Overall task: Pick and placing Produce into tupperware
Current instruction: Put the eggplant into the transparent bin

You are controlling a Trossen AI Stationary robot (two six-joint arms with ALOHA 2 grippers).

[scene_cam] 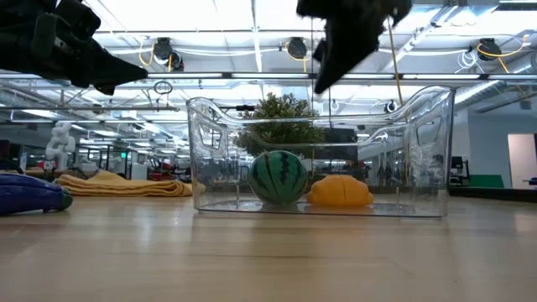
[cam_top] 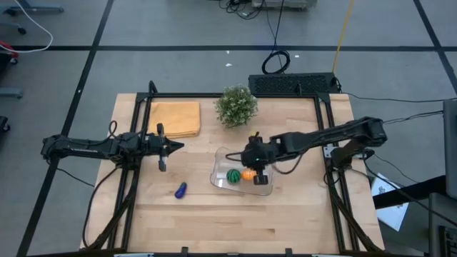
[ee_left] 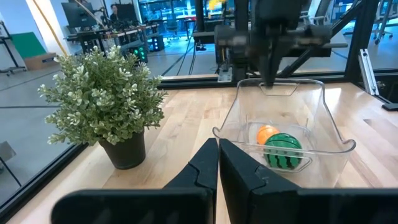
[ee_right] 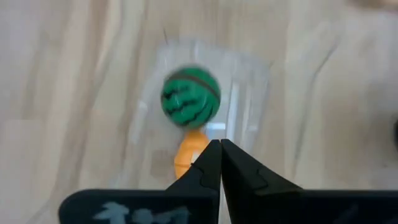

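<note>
Tupperware holds green ball; orange piece

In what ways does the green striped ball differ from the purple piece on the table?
The green striped ball lies inside the clear container, next to the orange piece; the purple piece lies outside it, on the bare wooden table. The ball is round with dark stripes; the purple piece is elongated and plain. The right tool is above the ball's container; nothing is over the purple piece. Both are small toy produce, and neither is held.
</note>
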